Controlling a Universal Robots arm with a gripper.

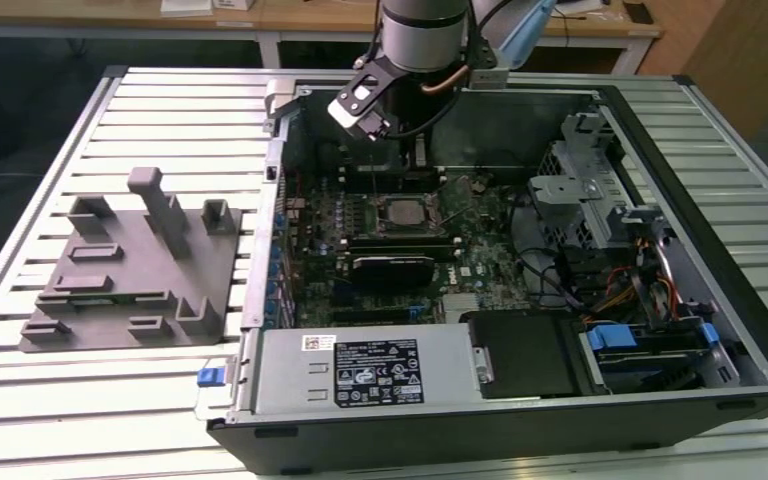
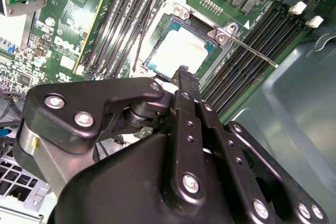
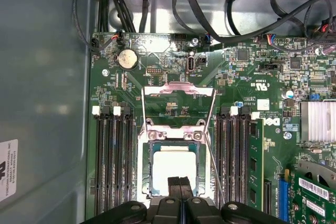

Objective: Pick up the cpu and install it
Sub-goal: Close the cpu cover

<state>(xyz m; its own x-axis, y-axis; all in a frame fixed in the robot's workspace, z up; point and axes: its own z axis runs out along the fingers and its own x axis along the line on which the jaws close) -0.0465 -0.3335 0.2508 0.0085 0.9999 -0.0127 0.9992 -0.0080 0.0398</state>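
Slatted table (image 1: pixel 91 400) | one computer case (image 1: pixel 491 425) | one cpu (image 3: pixel 173 167) in socket (image 3: pixel 173 136); jaws closed, empty, above it

Exterior view overlooks the whole case (image 1: pixel 491 440); both wrist views closely share the socket (image 3: pixel 173 128) (image 2: pixel 223 34).

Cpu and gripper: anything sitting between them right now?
Nothing. In the first wrist view the shut gripper hangs right over the cpu lying in its socket, with no part or cable between them. Contact can't be judged.
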